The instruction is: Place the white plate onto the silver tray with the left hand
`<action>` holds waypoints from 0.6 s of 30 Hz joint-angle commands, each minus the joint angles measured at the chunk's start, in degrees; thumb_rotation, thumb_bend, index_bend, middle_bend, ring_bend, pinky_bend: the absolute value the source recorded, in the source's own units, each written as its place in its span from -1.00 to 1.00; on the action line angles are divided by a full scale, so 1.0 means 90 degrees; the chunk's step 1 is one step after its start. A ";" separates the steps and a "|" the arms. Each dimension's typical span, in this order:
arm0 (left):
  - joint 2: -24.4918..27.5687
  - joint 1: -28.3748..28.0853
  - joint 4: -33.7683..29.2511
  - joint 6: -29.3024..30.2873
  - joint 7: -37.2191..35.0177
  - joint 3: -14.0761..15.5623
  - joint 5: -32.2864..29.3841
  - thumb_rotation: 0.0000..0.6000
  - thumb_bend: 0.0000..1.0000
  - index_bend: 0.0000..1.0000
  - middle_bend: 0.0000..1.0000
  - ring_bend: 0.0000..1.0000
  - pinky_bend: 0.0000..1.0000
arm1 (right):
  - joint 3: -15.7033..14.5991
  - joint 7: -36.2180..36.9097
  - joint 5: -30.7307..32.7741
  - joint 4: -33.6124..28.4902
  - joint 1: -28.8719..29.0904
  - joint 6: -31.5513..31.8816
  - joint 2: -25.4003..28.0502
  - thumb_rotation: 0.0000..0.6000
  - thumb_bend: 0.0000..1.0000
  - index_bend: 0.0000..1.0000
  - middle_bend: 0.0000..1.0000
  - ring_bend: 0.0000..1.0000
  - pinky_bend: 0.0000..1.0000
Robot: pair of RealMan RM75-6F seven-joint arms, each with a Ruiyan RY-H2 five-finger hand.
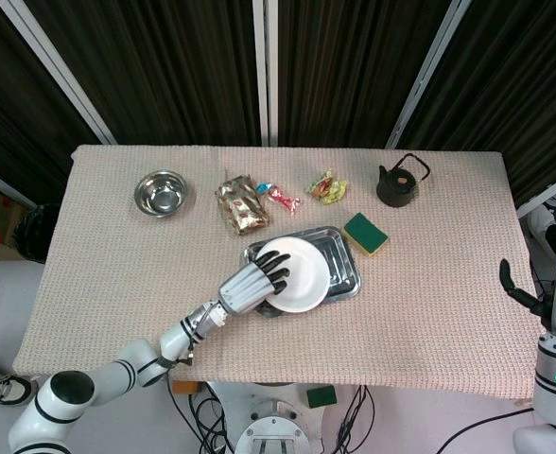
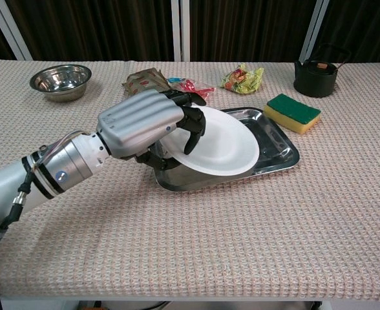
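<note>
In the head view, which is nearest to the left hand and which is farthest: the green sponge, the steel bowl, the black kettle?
From the left hand:
1. Green sponge, just right of the silver tray.
2. Steel bowl, far-left part of the table.
3. Black kettle, far-right part of the table, beyond the sponge.

Your head view looks steeply down from high above the bench (image 1: 429, 284), far enough back to take in its whole cloth top, the dark curtains behind and both arms at the near edge. Your chest view sits low at the near edge, facing forward and close, so the left hand (image 2: 152, 124) fills its middle. Both views share the left hand (image 1: 254, 282) and the bench (image 2: 242, 232) area just beyond it.
</note>
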 commanded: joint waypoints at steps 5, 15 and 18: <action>-0.0314 -0.0197 0.0597 -0.0045 -0.0416 0.0006 -0.0141 1.00 -0.03 0.60 -0.27 -0.72 -0.58 | 0.0018 0.0005 0.0028 -0.0049 -0.0032 0.0005 0.0059 1.00 -0.29 -1.00 -1.00 -1.00 -1.00; -0.0329 -0.0214 0.0727 -0.0054 -0.0450 0.0156 -0.0233 1.00 -0.07 0.37 -0.29 -0.72 -0.59 | -0.0001 -0.0062 -0.0029 -0.0078 0.0015 -0.0044 0.0034 1.00 -0.29 -1.00 -1.00 -1.00 -1.00; -0.0315 -0.0227 0.0718 -0.0044 -0.0406 0.0206 -0.0225 1.00 -0.11 0.12 -0.31 -0.72 -0.59 | 0.0005 -0.0079 -0.0033 -0.0095 0.0029 -0.0053 0.0033 1.00 -0.29 -1.00 -1.00 -1.00 -1.00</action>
